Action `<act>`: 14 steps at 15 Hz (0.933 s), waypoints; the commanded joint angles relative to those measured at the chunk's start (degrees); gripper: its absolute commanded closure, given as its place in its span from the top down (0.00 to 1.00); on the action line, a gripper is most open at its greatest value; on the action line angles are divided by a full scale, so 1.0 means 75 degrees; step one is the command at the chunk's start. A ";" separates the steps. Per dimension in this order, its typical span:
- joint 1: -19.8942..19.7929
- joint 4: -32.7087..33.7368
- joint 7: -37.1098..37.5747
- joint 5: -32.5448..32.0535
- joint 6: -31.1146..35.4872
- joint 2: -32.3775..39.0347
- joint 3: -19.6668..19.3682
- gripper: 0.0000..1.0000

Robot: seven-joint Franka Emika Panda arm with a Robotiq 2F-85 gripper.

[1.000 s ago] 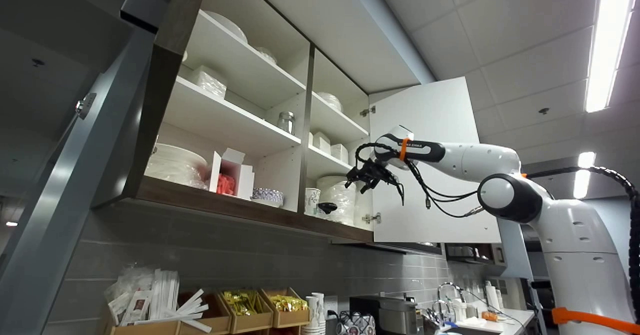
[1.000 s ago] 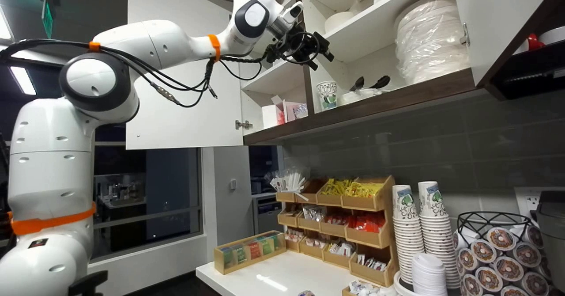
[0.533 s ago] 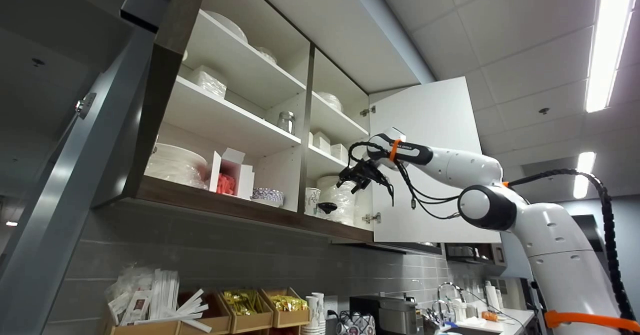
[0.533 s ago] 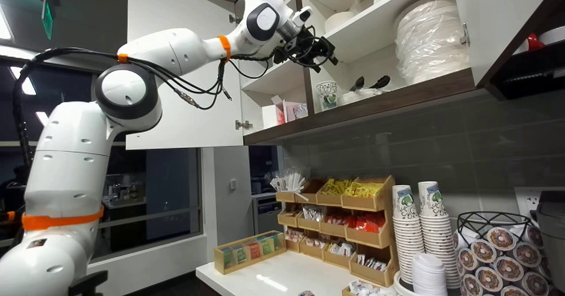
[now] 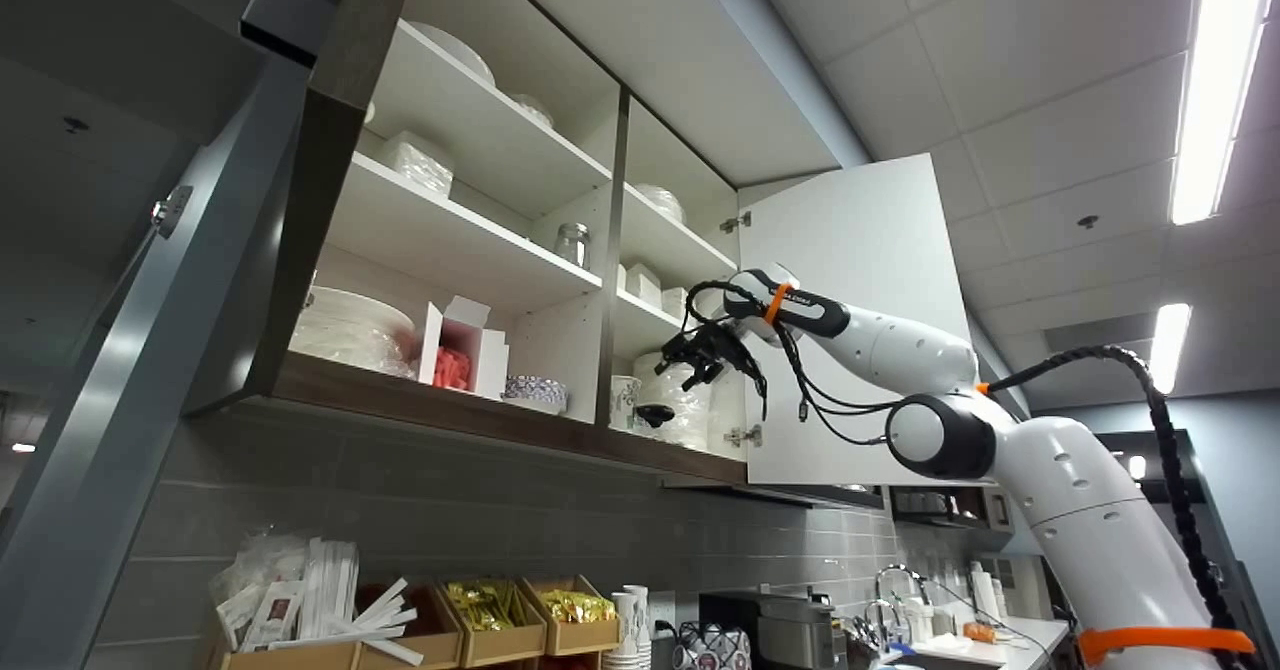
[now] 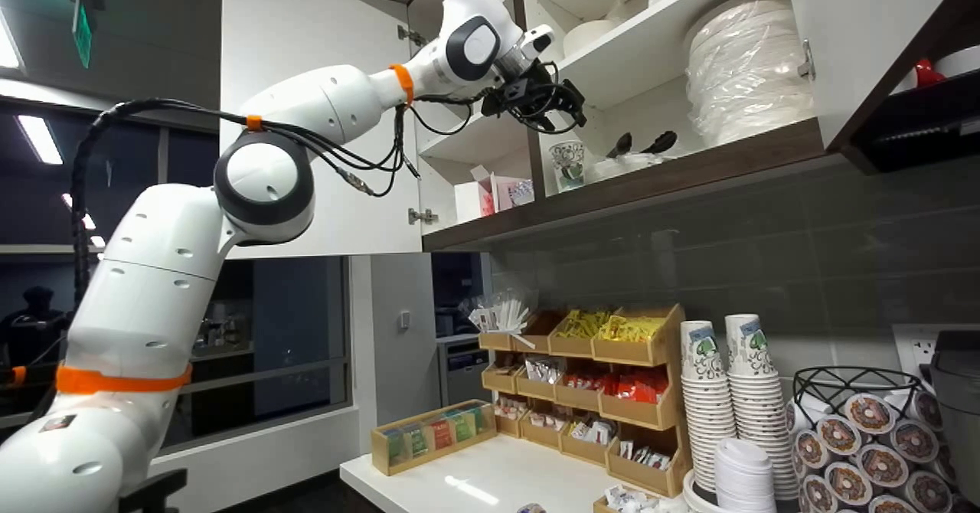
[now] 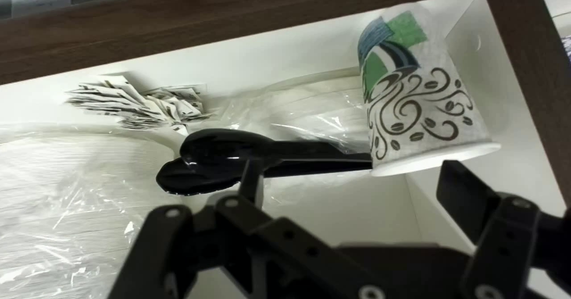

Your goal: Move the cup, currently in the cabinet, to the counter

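I hover my pincer by remote — jaws spread wide — near the patterned cup, which stands upright on the bottom shelf of the cabinet, just right of the divider in both exterior views. Black utensils lie just beside it; yellow packets fill wooden bins on the white surface below.

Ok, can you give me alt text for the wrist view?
A paper cup with brown swirls, its rim toward the picture's bottom, stands in the cabinet beyond the open, empty gripper. Black utensils point their handles at the cup; a plastic-wrapped white stack sits at the picture's lower left.
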 commanded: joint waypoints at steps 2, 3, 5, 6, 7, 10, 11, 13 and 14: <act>-0.0331 0.1231 0.0247 0.0240 -0.0528 0.0786 0.0311 1.00; -0.0349 0.1367 0.0302 0.0215 -0.0549 0.0888 0.0362 1.00; -0.0213 0.1416 0.0331 0.0229 -0.0498 0.0978 0.0233 1.00; -0.0184 0.1503 0.0343 0.0173 -0.0448 0.1071 0.0226 1.00; -0.0161 0.1582 0.0334 0.0140 -0.0400 0.1148 0.0224 1.00; -0.0090 0.1776 0.0352 0.0059 -0.0289 0.1367 0.0200 1.00; -0.0072 0.1830 0.0370 0.0066 -0.0261 0.1429 0.0203 1.00; -0.0040 0.1919 0.0395 0.0062 -0.0218 0.1532 0.0199 1.00; -0.0022 0.1954 0.0395 0.0050 -0.0223 0.1570 0.0195 1.00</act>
